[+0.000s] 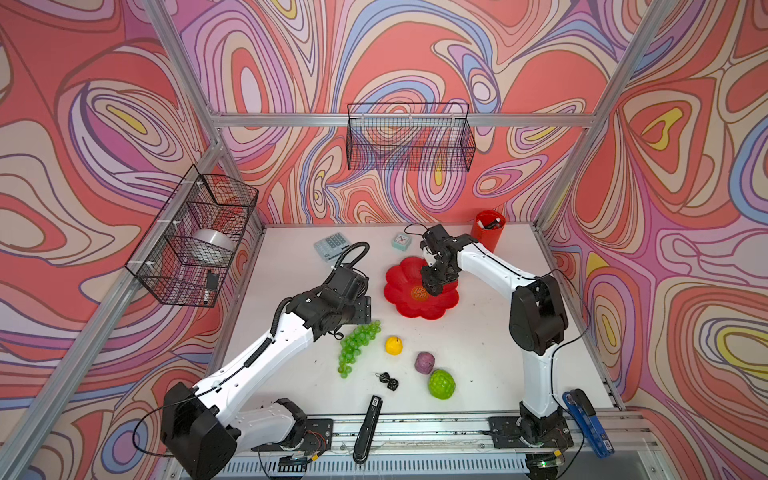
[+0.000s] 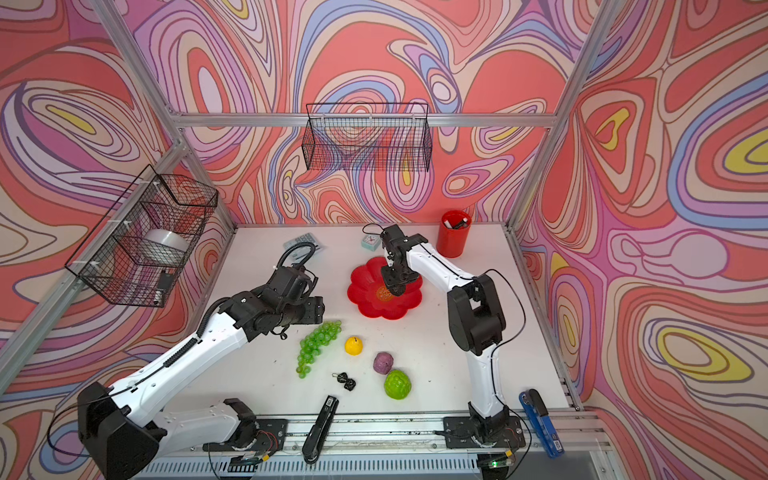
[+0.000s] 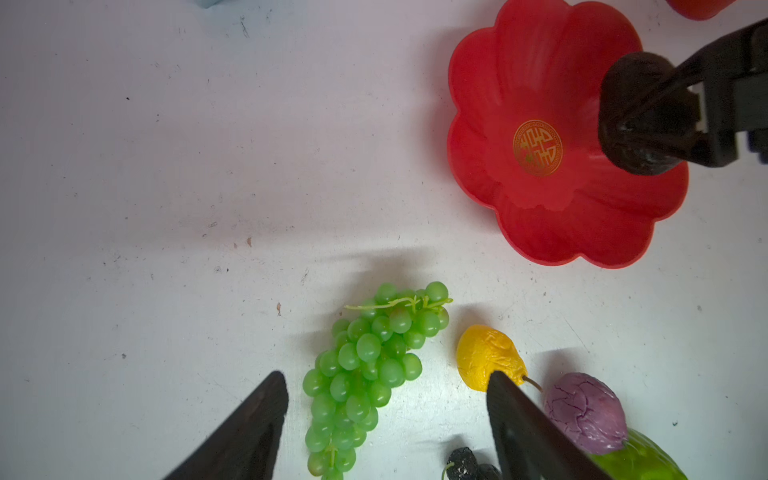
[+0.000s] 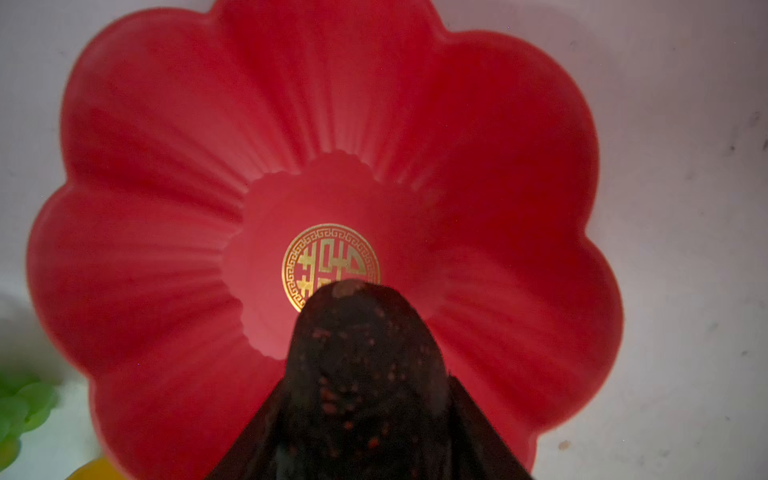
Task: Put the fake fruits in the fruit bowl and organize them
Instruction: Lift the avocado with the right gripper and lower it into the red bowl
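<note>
Currently gripping the avocado (image 4: 361,374) in the right hand (image 1: 432,286), clamped snugly on its flanks, tip aimed down at the emblem (image 4: 330,266). Hangs over the middle of the bowl (image 1: 419,311), just right of centre in both top views; cannot tell whether it touches the red floor yet. Judged as the placing step for the first fruit, with nothing else inside the bowl. Probably held by the sides so as to drop clear on release and settle in the flat middle rather than on a sloping petal.

Hovers with the left hand (image 3: 385,374) spread wide and gripping nothing, poised above the grapes (image 1: 357,345), lower centre of the top views. Looks lined up to straddle the bunch across its width, likely the next pick.

Leaves five fruits on the surface (image 1: 478,340) below the bowl: grapes, yellow fruit (image 1: 393,345) just to their right, then purple ball (image 1: 424,362) and bumpy green fruit (image 1: 441,384), touching or nearly so, further lower right, plus the small black stemmed pair. Could nudge the yellow fruit with one finger (image 3: 519,415), seen close against it in the left wrist view. Should not skip the black fruits lying between grapes and bumpy green fruit.
</note>
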{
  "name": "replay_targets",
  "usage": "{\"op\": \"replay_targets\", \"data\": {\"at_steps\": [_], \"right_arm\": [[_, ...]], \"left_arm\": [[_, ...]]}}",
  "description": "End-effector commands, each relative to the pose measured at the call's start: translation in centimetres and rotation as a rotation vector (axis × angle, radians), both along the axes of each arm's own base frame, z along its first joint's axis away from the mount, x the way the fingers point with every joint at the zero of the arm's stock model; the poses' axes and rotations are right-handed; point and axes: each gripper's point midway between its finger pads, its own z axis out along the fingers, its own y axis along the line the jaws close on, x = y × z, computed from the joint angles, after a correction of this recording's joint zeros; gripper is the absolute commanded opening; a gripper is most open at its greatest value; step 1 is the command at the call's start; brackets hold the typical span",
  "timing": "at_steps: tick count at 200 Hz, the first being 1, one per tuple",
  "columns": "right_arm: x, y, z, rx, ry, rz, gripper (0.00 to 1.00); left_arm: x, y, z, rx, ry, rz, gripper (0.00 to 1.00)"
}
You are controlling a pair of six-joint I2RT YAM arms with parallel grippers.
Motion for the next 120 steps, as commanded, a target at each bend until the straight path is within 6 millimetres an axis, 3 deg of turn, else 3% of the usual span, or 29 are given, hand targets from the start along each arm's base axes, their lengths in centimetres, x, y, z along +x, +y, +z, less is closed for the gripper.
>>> {"op": "replay_targets", "data": {"at_steps": [1,66,120], "right_arm": [[1.5,0.0,0.2,-0.019,-0.032,0.017,0.41],[1.3,-0.7,-3.3,-0.071,0.038,0.003,0.42],[1.3,-0.9,-4.3,-0.083,0.056,-0.004,0.44]], "left_arm": [[-0.8,1.2,-0.6,0.021,0.027,0.041,0.79],[-0.4,1.0,-0.2,0.031,0.018,0.026,0.8],[0.0,0.3,0.0,0.024,0.017,-0.004,0.8]]}}
